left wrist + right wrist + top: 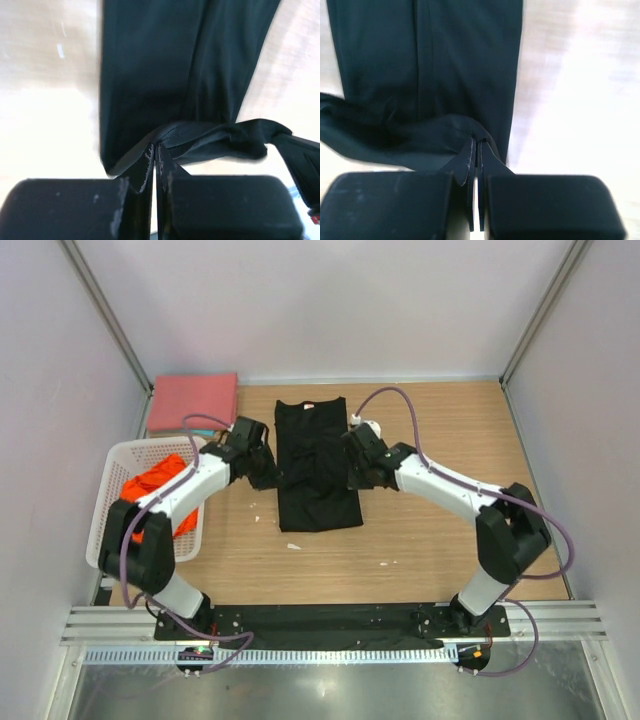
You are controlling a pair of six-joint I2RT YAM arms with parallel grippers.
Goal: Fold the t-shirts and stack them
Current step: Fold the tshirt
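Observation:
The black t-shirt (315,465) lies as a long narrow strip on the middle of the table, collar end at the back. My left gripper (268,472) is shut on its left edge about halfway down, and the pinched cloth rises to the fingertips (156,146) in the left wrist view. My right gripper (357,468) is shut on the right edge opposite, with a fold of black t-shirt (420,65) caught in its jaws (476,141). The pinkish-red t-shirt (193,400) lies folded at the back left. The orange t-shirt (160,490) sits crumpled in the basket.
A white mesh basket (115,465) stands at the table's left edge beside my left arm. Grey walls close in the left, right and back. Small white scraps (293,545) lie on the wood near the shirt's front end.

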